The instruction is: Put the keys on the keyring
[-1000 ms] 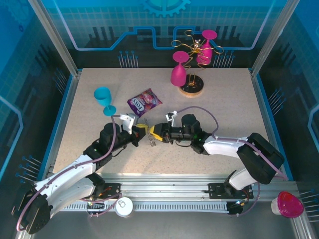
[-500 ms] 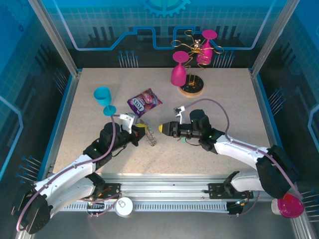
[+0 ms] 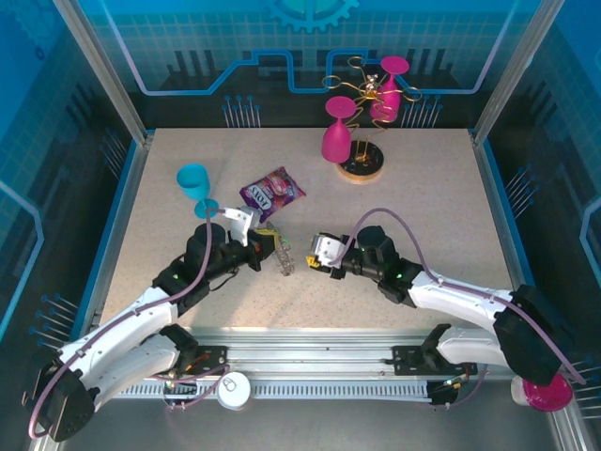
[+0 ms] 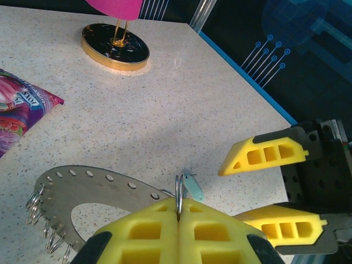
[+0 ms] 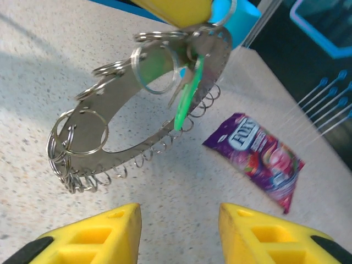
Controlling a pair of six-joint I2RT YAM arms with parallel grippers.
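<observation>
The keyring [image 4: 60, 192] is up near the middle of the table [image 3: 423, 188], a flat metal ring fringed with wire loops and tilted on edge. The left gripper [image 4: 179, 212] has its yellow fingers pressed together, clamped on one small loop at the keyring's rim. Right by that pinch, the bright green key [image 5: 186, 107] dangles blade-up among the bunched loops, while the pale key [image 4: 192, 186] lies on the table, apart from the ring. Whether the ring's low edge touches the table, I cannot tell.

Just to the right, the right gripper [image 5: 177, 212] faces the ring with jaws apart and nothing between them, clear of the metal. The purple snack packet [image 5: 258, 157] lies just beyond the ring, a teal cup [image 3: 194, 181] stands to the far left, and the glass rack's round base [image 4: 115, 48] sits at the far side.
</observation>
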